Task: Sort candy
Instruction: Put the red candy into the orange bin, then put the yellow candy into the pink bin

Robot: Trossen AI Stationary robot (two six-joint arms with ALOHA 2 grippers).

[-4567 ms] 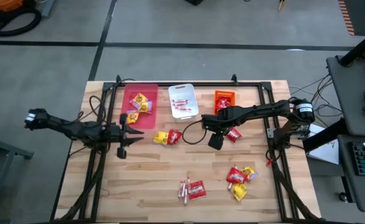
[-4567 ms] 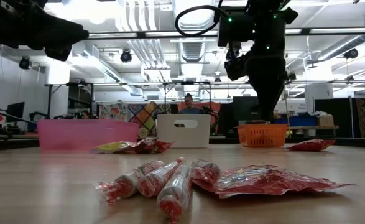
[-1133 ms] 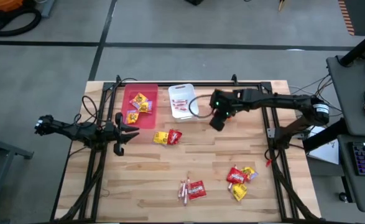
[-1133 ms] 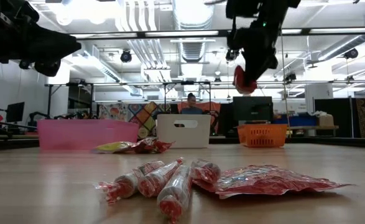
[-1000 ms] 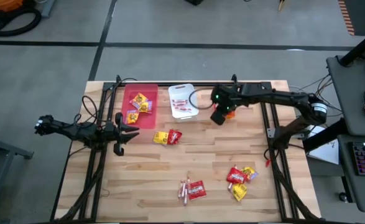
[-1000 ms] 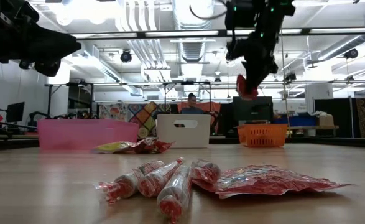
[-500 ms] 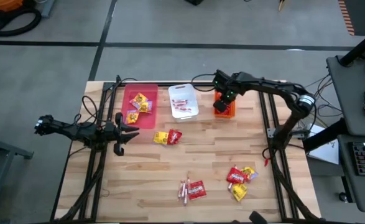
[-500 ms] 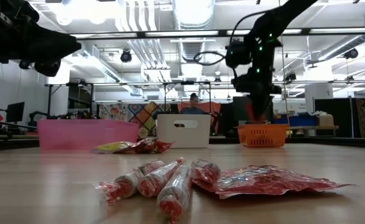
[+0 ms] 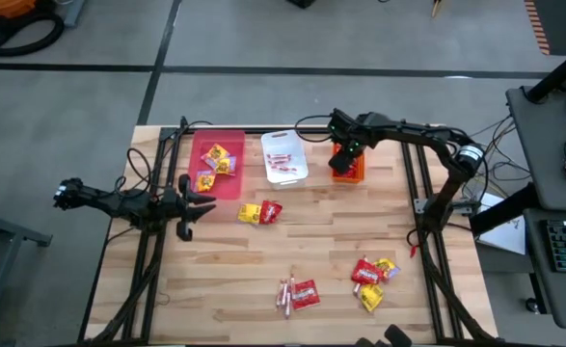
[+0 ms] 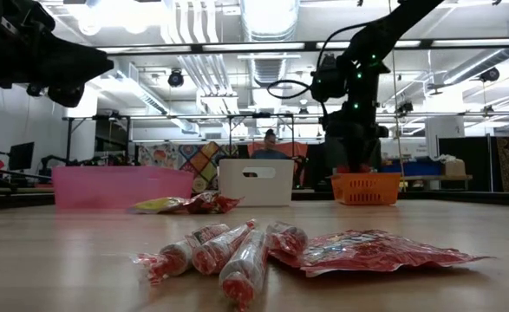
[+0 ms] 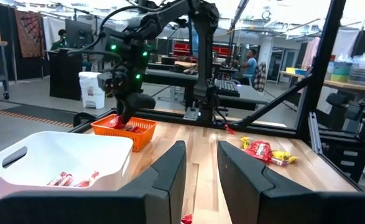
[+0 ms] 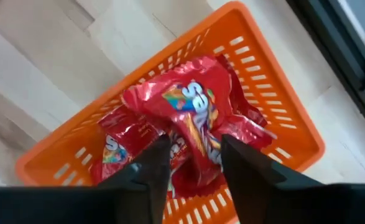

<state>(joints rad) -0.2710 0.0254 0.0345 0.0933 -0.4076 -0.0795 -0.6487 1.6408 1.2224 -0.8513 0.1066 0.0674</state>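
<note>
Candy (image 9: 265, 212): three bins (image 9: 283, 157), two pincers (image 12: 191, 163).

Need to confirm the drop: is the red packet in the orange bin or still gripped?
In the bin. The red packet lies on other red packets inside the orange bin, and the right gripper fingers stand apart above it.

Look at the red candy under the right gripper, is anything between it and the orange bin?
Nothing visible. The right gripper hangs right above the orange bin, and the red candy lies on the other red packets already inside the bin, with nothing between.
</note>
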